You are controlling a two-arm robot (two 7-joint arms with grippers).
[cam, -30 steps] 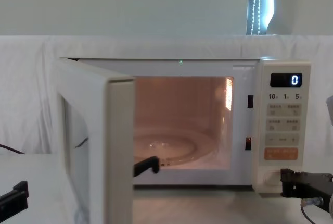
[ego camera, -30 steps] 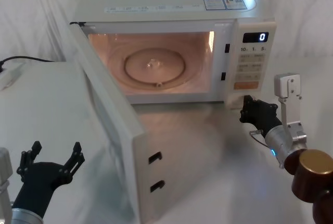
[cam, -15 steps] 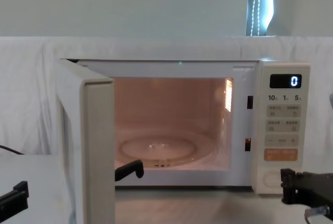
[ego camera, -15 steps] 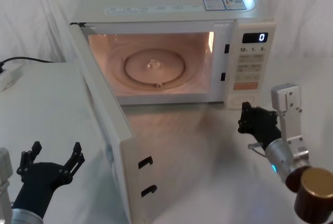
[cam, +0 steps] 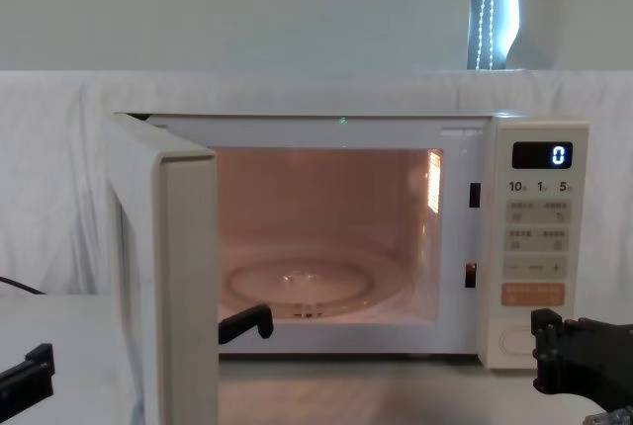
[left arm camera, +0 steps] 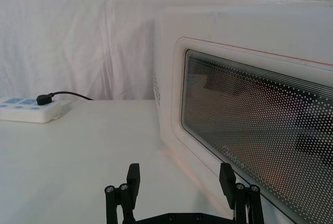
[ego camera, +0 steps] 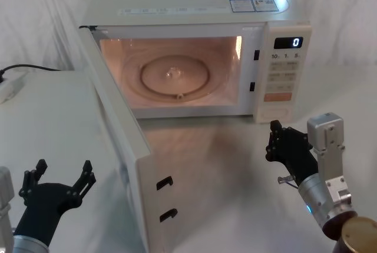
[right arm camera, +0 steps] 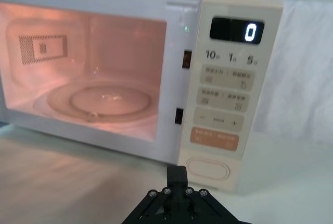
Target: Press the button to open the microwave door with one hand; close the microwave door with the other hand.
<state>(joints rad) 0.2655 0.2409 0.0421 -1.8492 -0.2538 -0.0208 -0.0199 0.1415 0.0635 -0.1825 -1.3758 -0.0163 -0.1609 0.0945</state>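
White cloth covered the table [ego camera: 53,117] and hung behind it when I checked the feeds. My right gripper [ego camera: 281,147] hovered over the table at about four o'clock in the head view, its fingers drawn together with nothing between them, just in front of and apart from the button [right arm camera: 208,169]. That cream oblong sat at the foot of the control strip [ego camera: 285,76], below the orange key [right arm camera: 215,136], and the display [ego camera: 289,42] read 0. My left gripper [ego camera: 57,177] waited at about eight o'clock, fingers [left arm camera: 133,177] spread wide and empty, on the outer side of the microwave door [ego camera: 126,141] and near it without touching. I saw the door swung wide open on its left-hand hinge, its mesh window [left arm camera: 260,125] facing my left wrist camera and its latch hooks [ego camera: 166,197] toward the head camera. Inside the lit cavity lay the glass turntable [ego camera: 175,75]. At about nine o'clock a power strip [left arm camera: 32,109] with a black plug rested on the cloth.
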